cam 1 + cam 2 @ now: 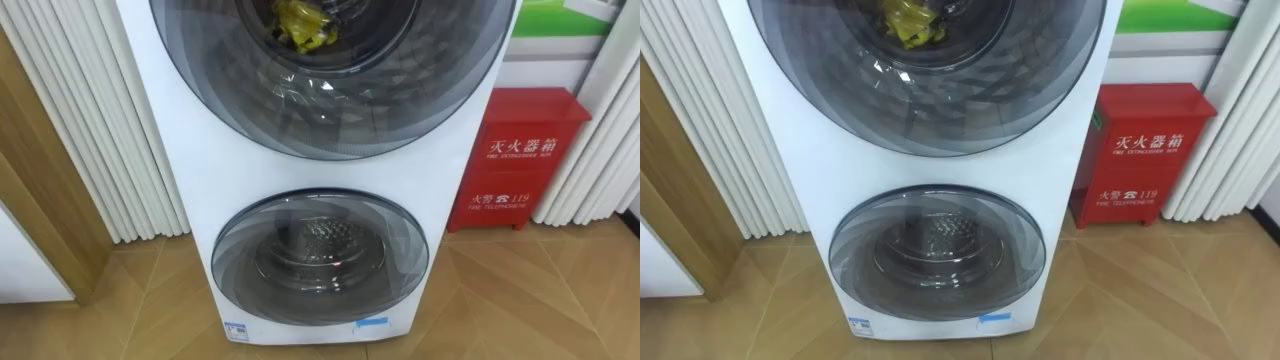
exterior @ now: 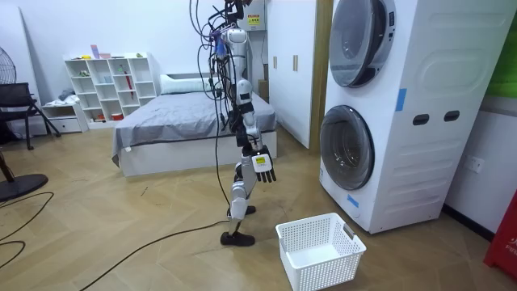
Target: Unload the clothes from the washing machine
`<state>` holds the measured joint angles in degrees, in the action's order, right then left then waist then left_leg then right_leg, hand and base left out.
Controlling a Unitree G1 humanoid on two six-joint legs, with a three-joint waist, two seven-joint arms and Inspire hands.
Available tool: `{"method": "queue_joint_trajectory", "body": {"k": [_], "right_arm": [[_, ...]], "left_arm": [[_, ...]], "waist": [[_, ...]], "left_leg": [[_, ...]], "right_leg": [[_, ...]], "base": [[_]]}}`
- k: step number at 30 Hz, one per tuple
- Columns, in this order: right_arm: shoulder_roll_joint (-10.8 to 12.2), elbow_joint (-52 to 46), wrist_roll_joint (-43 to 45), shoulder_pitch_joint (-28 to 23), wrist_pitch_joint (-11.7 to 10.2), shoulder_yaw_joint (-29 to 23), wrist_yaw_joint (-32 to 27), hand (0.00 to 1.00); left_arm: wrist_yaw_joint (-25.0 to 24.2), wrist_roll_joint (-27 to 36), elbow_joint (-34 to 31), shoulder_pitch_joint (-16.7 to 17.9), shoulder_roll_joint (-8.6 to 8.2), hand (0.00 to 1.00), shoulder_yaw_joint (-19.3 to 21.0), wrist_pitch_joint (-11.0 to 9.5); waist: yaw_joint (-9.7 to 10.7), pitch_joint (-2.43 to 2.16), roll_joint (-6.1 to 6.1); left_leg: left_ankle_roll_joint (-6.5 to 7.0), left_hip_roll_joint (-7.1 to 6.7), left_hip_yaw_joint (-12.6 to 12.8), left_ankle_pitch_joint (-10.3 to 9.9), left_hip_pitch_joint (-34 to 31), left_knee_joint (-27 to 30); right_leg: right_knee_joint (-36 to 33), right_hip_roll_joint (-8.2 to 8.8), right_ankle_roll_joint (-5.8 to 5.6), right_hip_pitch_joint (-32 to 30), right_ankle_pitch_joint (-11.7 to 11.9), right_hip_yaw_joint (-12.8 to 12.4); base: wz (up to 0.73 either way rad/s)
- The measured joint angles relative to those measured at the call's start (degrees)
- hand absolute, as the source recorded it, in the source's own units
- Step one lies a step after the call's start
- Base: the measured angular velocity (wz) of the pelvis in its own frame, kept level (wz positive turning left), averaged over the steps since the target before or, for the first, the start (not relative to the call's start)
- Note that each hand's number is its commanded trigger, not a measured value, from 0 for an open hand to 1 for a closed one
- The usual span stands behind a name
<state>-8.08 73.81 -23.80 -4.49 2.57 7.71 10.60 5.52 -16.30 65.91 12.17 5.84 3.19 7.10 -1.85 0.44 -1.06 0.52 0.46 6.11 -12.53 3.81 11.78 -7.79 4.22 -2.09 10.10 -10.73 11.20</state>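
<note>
Inside the upper drum of the washing machine (image 1: pixel 200 160), a yellow cloth (image 1: pixel 300 25) lies behind the round door glass. The robot stands facing the machine beside a white basket (image 2: pixel 319 250). Its right hand (image 2: pixel 262 166) hangs low with relaxed fingers, holding nothing.

- We see a light herringbone wood floor (image 2: pixel 121 210).
- On it: a white stacked washing machine (image 2: pixel 420 153), a white plastic mesh basket (image 2: pixel 327 273), a red metal cabinet (image 1: pixel 520 160).

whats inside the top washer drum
A crumpled yellow cloth shows through the glass of the upper door. Above it the picture ends, so other clothes cannot be told.
</note>
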Motion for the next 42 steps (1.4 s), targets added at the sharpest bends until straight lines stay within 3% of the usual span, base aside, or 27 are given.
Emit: {"method": "queue_joint_trajectory", "body": {"k": [18,21,22,24,26,30,32,34,37,39,40,42], "right_arm": [[0.1,0.1,-1.2,0.1,0.1,0.0,-0.2,0.00],[0.0,-0.6,-2.4,0.6,0.9,0.0,-0.8,0.00],[-0.1,-2.9,-2.6,0.6,1.8,-0.1,-1.5,0.00],[-1.0,-13.5,-1.9,0.7,3.2,-2.1,-3.1,0.00],[-1.3,-19.7,-1.5,2.4,2.8,-4.6,-4.4,0.00],[-3.2,-34.0,-0.6,6.8,2.4,-5.5,-5.5,0.00],[-3.9,-41.2,-1.1,10.1,1.6,-6.7,-6.9,0.00],[-4.8,-46.2,-0.8,11.7,1.6,-6.7,-7.8,0.00],[-5.7,-51.6,0.3,15.2,2.2,-6.8,-9.4,0.00],[-6.7,-52.7,-0.6,17.9,2.2,-6.9,-10.0,0.00],[-7.6,-52.8,-0.7,19.7,2.3,-6.9,-10.6,0.00],[-8.9,-52.8,-1.2,24.0,2.5,-6.9,-11.8,0.00]], "left_arm": [[-2.3,1.0,1.5,-0.2,-0.50,0.00,-0.2,0.5],[-2.4,1.1,1.4,-0.4,-0.49,0.00,-0.1,0.5],[-2.6,1.1,1.2,-0.4,-0.48,0.00,-0.1,0.3],[-3.1,1.1,0.5,-0.6,-0.37,0.00,0.2,-0.2],[-3.8,1.1,0.5,-1.4,0.22,0.00,0.1,-0.4],[-4.5,0.7,0.5,-1.8,1.47,0.00,0.9,-0.9],[-4.9,1.0,0.2,-1.9,2.71,0.00,1.2,-0.9],[-4.9,1.0,-0.3,-1.9,3.44,0.00,1.1,-0.7],[-4.9,0.7,-0.3,-2.1,3.81,0.00,1.2,0.4],[-4.9,0.4,-0.9,-2.0,3.82,0.00,1.2,0.9],[-4.9,0.4,-1.6,-1.9,3.81,0.00,1.2,1.4],[-5.0,0.4,-2.2,-1.5,3.81,0.00,1.3,1.7]], "waist": [[0.0,0.22,0.00],[-0.1,0.23,-0.13],[0.0,0.12,-0.51],[0.4,0.41,-0.59],[0.4,0.52,-0.90],[0.1,0.23,-1.35],[-0.1,-0.05,-2.39],[-0.4,0.03,-3.00],[-0.2,-0.32,-3.85],[-0.2,-0.29,-3.79],[-0.4,-0.51,-4.10],[-1.1,-0.40,-3.68]], "left_leg": [[0.00,0.01,-0.2,0.0,0.0,0.5],[0.01,0.03,-0.2,0.0,0.0,0.9],[0.01,0.03,-0.2,0.0,-0.1,1.0],[0.08,0.02,0.0,-0.1,-1.1,1.3],[0.09,0.02,0.0,-0.1,-1.7,1.8],[0.10,0.02,0.0,0.0,-1.2,1.9],[0.10,0.01,-0.2,0.0,-1.1,2.2],[0.10,0.00,-0.5,0.0,-1.3,2.2],[0.13,-0.19,-1.1,0.0,-1.4,2.1],[0.15,-0.34,-1.4,0.0,-1.4,2.1],[0.15,-0.36,-1.4,0.0,-1.4,2.0],[0.16,-0.35,-1.5,0.0,-1.5,1.9]], "right_leg": [[0.0,0.01,-0.01,0.8,0.0,0.1],[0.0,0.03,-0.01,0.9,0.0,0.4],[0.0,0.05,0.00,0.8,0.0,0.4],[-0.1,0.10,-0.01,0.1,0.0,0.3],[-0.1,0.11,0.00,-0.2,0.0,0.4],[-0.1,0.10,0.00,-0.1,0.0,0.1],[-0.1,0.09,0.00,-0.2,0.0,0.2],[-0.4,0.09,0.00,-0.2,0.0,0.5],[-0.9,0.20,0.00,-0.2,0.0,1.0],[-0.9,0.32,-0.03,-0.1,0.0,1.7],[-1.0,0.33,-0.03,-0.2,0.0,1.7],[-0.9,0.33,-0.03,-0.2,0.0,1.7]], "base": [[0.00],[0.00],[0.00],[-0.05],[0.00],[0.00],[0.05],[0.09],[0.11],[0.12],[0.04],[0.00]]}}
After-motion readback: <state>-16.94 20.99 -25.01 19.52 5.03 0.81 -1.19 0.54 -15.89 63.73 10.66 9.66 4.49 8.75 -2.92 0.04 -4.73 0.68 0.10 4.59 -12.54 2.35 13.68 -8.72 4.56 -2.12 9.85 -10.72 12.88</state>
